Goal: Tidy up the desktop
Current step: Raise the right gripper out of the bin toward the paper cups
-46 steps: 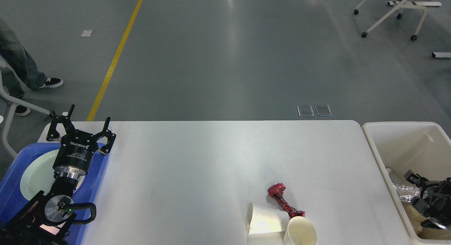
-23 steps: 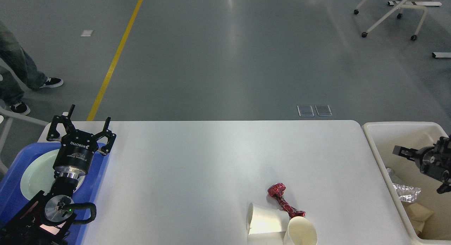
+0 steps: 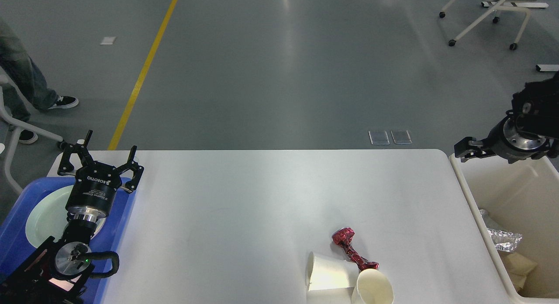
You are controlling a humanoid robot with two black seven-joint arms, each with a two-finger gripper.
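The white desktop (image 3: 262,199) fills the lower middle of the head view. Near its front edge lie two white paper cups on their sides, one (image 3: 325,272) with its mouth to the left and one (image 3: 374,287) with its mouth facing me. A crumpled red wrapper (image 3: 352,249) lies just behind them, touching. My left gripper (image 3: 101,157) stands open over the far end of the blue tray (image 3: 13,234), holding nothing. My right gripper (image 3: 465,147) hangs above the far left corner of the cream bin (image 3: 469,195); its fingers are too small and dark to tell apart.
A pale green plate (image 3: 43,216) lies in the blue tray under my left arm. The cream bin holds crumpled foil (image 3: 504,240) and brown paper (image 3: 519,265). A person's legs (image 3: 22,81) and a chair frame are at the far left, a wheeled chair (image 3: 484,15) at the far right.
My right arm has risen out of the cream bin and moved up and back to hang above its far left corner. The left arm and the cups have not moved.
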